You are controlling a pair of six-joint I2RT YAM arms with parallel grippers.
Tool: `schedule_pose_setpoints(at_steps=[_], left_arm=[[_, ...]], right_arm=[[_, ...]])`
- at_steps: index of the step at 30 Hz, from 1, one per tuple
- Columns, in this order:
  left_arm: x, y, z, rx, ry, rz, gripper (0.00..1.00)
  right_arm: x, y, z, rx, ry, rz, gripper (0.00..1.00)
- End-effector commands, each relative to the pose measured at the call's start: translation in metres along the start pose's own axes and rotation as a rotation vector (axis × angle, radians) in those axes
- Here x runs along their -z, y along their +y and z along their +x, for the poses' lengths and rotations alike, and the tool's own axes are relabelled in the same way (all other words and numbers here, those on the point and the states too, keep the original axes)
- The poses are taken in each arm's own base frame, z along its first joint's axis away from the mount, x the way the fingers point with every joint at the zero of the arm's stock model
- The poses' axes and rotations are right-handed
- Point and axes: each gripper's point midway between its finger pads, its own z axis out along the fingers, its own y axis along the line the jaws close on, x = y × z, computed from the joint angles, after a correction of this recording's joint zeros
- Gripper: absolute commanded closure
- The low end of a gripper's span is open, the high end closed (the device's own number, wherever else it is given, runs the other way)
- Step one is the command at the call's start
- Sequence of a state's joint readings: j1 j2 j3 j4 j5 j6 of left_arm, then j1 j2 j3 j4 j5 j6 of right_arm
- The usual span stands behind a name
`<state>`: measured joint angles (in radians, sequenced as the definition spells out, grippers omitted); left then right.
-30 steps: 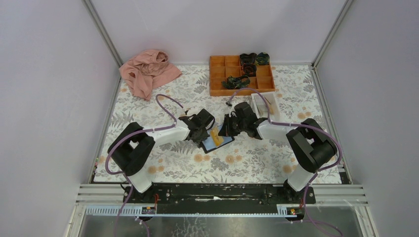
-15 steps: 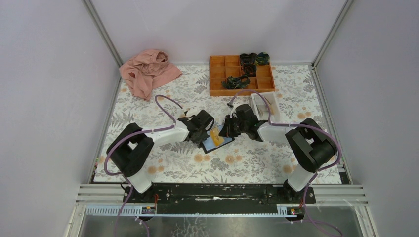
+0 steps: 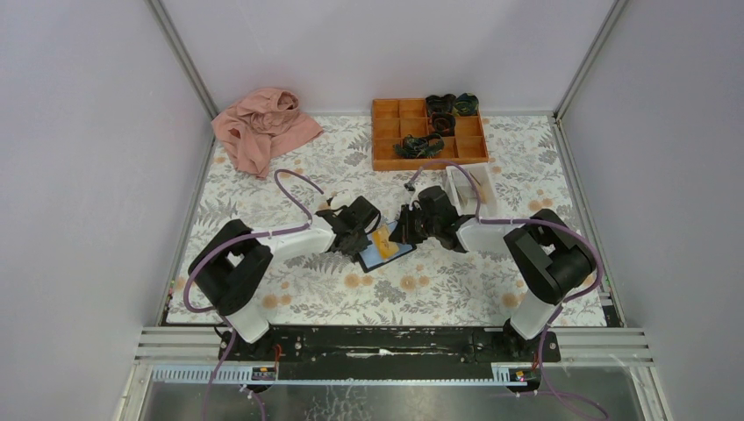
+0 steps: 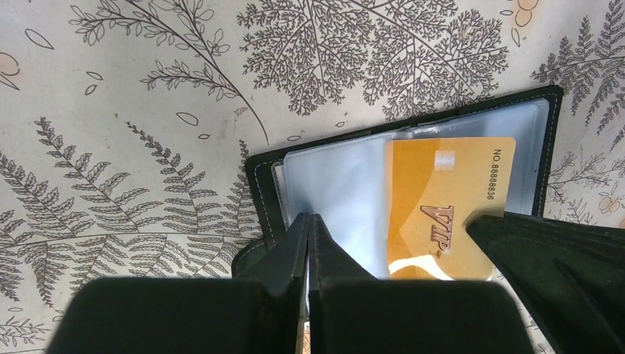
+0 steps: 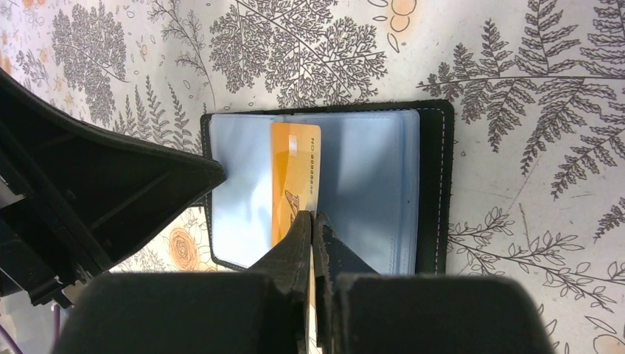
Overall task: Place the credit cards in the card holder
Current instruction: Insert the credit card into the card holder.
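Observation:
The card holder (image 3: 392,254) lies open on the flowered cloth at mid-table, black with light-blue pocket panels (image 5: 368,184). An orange-yellow credit card (image 5: 293,166) marked VIP (image 4: 442,195) stands tilted over the holder's middle, its far end in among the panels. My right gripper (image 5: 312,221) is shut on the near edge of this card; it also shows in the top view (image 3: 404,231). My left gripper (image 4: 309,225) is shut on a light-blue pocket panel (image 4: 332,184) at the holder's left side; it also shows in the top view (image 3: 363,239). No other cards are clearly visible.
An orange compartment tray (image 3: 386,133) with dark items stands at the back. A small white tray (image 3: 458,186) sits just behind the right arm. A pink cloth (image 3: 261,132) lies at the back left. The two grippers are close together over the holder.
The right arm has edged very slightly toward the front. The card, the holder and the left gripper stay where they were.

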<state>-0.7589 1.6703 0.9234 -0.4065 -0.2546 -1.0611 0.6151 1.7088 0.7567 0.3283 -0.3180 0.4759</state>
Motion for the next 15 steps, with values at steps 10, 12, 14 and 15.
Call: schedule_pose_setpoints(at_steps=[10,12,14,15], left_arm=[[0.0,0.049,0.037,-0.074,0.1,-0.163,1.0],[0.0,0.049,0.037,-0.073,0.098,-0.164,1.0],[0.0,0.048,0.037,-0.071,0.099,-0.163,1.0],[-0.001,0.048,0.038,-0.072,0.101,-0.163,1.0]], right_arm=[[-0.007,-0.025,0.018,-0.019,0.013,0.088,1.0],[-0.008,-0.025,0.021,-0.023,0.021,0.083,1.0],[-0.008,-0.026,0.025,-0.028,0.031,0.08,1.0],[-0.008,-0.027,0.027,-0.03,0.037,0.08,1.0]])
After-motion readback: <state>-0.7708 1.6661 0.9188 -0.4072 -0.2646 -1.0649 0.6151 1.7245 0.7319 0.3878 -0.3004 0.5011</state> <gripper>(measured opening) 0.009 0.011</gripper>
